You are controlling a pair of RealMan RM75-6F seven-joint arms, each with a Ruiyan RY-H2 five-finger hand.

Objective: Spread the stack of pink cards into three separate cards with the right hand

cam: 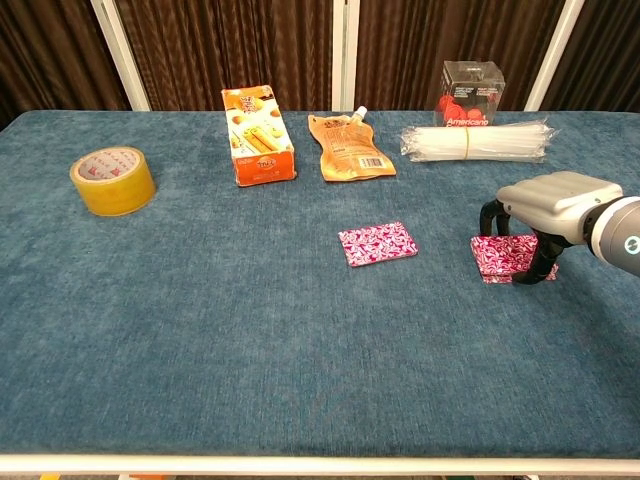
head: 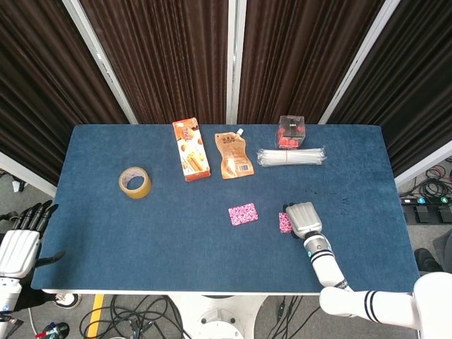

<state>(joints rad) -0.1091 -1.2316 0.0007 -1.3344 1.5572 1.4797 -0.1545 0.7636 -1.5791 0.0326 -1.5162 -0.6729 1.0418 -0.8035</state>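
My right hand (cam: 553, 205) arches over the pink stack (cam: 505, 257), fingers (cam: 540, 266) pressing it; one pink card (cam: 377, 243) lies apart, open desk (cam: 250, 340) toward the near edge.

Right hand (head: 303, 218) rests palm-down over pink cards (head: 284, 222); a separate pink card (head: 243, 214) lies to their left on the blue table (head: 141, 233)

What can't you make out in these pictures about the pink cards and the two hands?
- Head view: the right hand covers most of the right pink cards; how many lie there is hidden.
- Chest view: its fingertips come down at those cards; contact is unclear.
- Head view: the left hand sits at the frame edge, partly cut off; the chest view misses it.
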